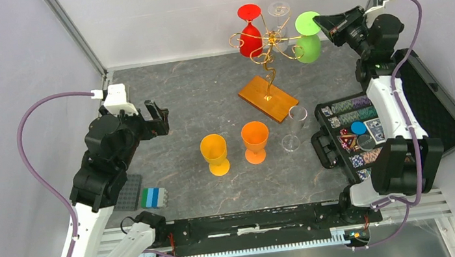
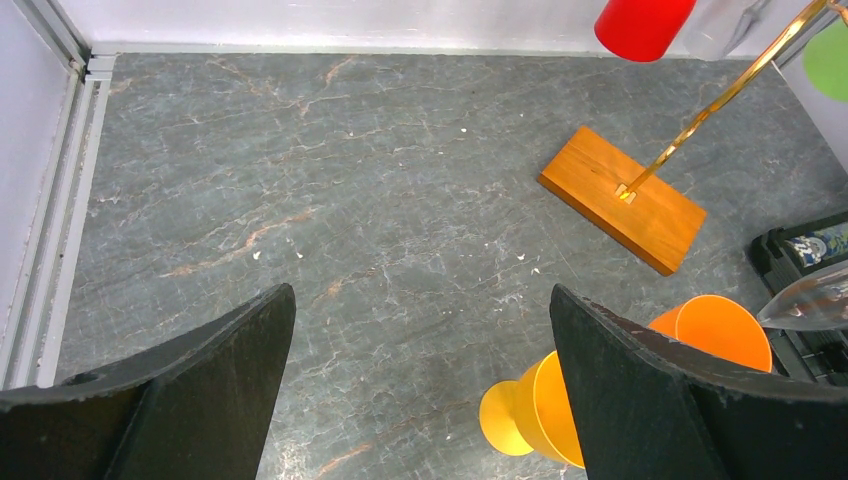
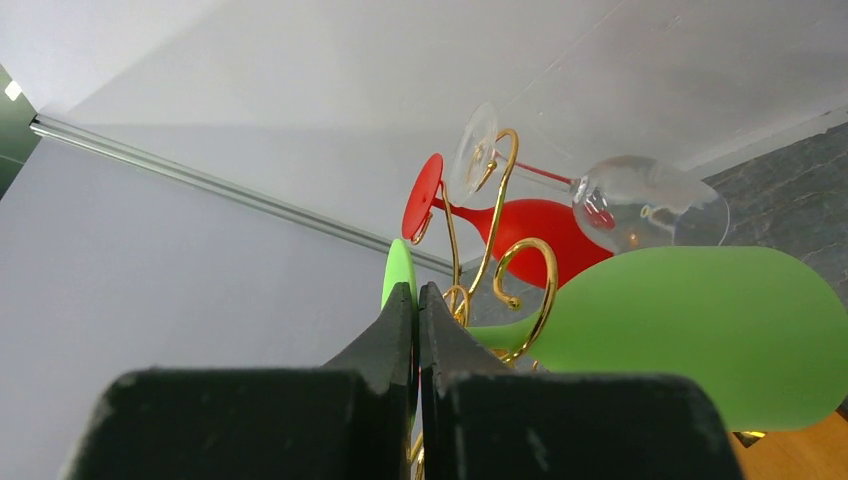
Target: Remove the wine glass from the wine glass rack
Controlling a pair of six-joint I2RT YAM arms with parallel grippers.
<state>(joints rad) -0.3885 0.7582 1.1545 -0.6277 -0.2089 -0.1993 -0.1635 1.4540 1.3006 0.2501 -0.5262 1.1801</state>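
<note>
The green wine glass point(image 1: 310, 48) hangs on the right side of the rack point(image 1: 258, 93), its thin foot apparently pinched by the closed right gripper point(image 3: 416, 289); probably light, stiff and slippery, so the stem offers a surer hold.

The wine glass rack point(image 1: 267, 97) is set at the back of the table point(image 1: 195, 99), with glasses point(image 1: 310, 46) hung on it — two cups point(image 1: 214, 151) are stood before it, a case point(image 1: 435, 109) to their right.

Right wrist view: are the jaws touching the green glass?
Cannot tell. In the right wrist view the shut jaws of the right gripper overlap the foot edge of the green glass; neither contact nor gap shows plainly. The top view is too small.
</note>
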